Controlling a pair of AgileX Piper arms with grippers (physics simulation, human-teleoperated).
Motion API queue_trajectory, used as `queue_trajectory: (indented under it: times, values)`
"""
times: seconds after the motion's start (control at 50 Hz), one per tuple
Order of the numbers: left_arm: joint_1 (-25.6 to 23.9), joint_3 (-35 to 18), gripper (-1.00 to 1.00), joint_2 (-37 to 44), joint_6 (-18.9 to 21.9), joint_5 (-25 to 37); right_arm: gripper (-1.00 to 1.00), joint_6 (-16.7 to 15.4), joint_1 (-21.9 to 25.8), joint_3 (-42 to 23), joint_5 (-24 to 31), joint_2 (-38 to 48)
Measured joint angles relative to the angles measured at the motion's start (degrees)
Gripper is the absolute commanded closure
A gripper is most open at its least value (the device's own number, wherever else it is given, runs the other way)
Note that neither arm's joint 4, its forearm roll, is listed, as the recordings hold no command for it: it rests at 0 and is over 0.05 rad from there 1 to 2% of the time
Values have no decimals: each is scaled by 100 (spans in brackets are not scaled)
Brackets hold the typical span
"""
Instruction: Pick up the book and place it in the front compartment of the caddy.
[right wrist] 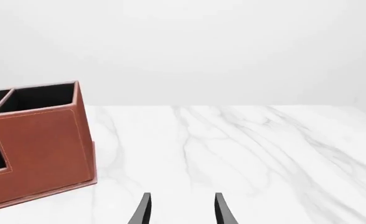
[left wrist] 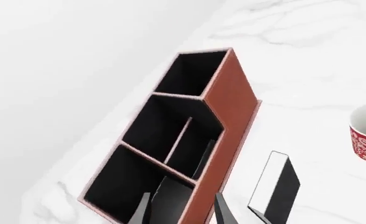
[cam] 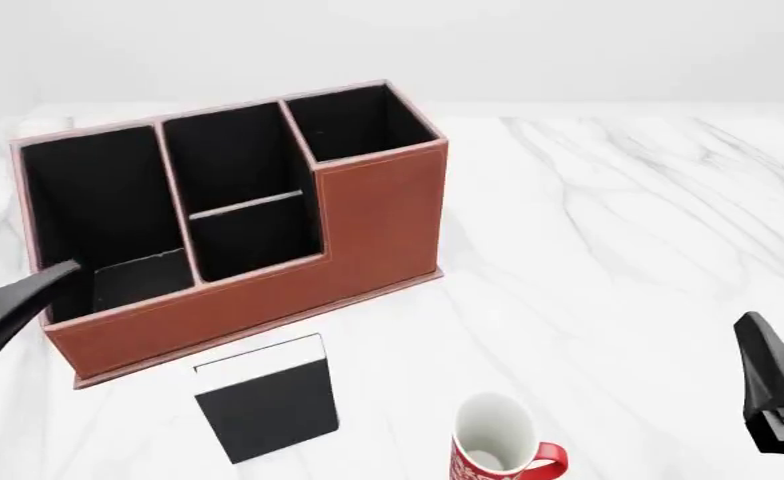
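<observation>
The mug [cam: 499, 450] stands nearest me, just beside the upright book [cam: 267, 396], which is on the table before the caddy [cam: 365, 240]. Both grippers, left [left wrist: 181, 211] and right [right wrist: 181, 209], are spread and empty. Reaching carelessly, I risk toppling the book or clipping the mug.

Caddy [cam: 365, 215]: leather-look ext., matt, pale stitching; black matt lining. Book [cam: 269, 405]: matt black cover, white paper edge. Mug [cam: 499, 450]: glossy ceramic-look. Tabletop [cam: 619, 240]: smooth white marble-look.
</observation>
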Motion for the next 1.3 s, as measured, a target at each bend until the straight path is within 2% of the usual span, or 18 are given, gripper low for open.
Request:
queue_trajectory:
  times: [0.14,0.24,0.44,0.68,0.86,1.08,1.3]
  values:
    - [-315,-620,-100,544,577,788,-100,0,0,0,0,0]
    - [-358,-994,-100,867,970,1242,-100,0,0,0,0,0]
    - [-494,-1484,-100,1421,1428,1928,-100,0,0,0,0,-1]
    - [-1143,-2109,-100,2238,989,2379,-100,0,0,0,0,0]
    - [-1898,-2377,-100,2729,419,2519,-100,0,0,0,0,0]
    - [-2401,-2175,-100,2995,10,2451,-100,1,0,0,0,0]
    - [-2576,-1855,-100,3058,-172,2332,-100,0,0,0,0,0]
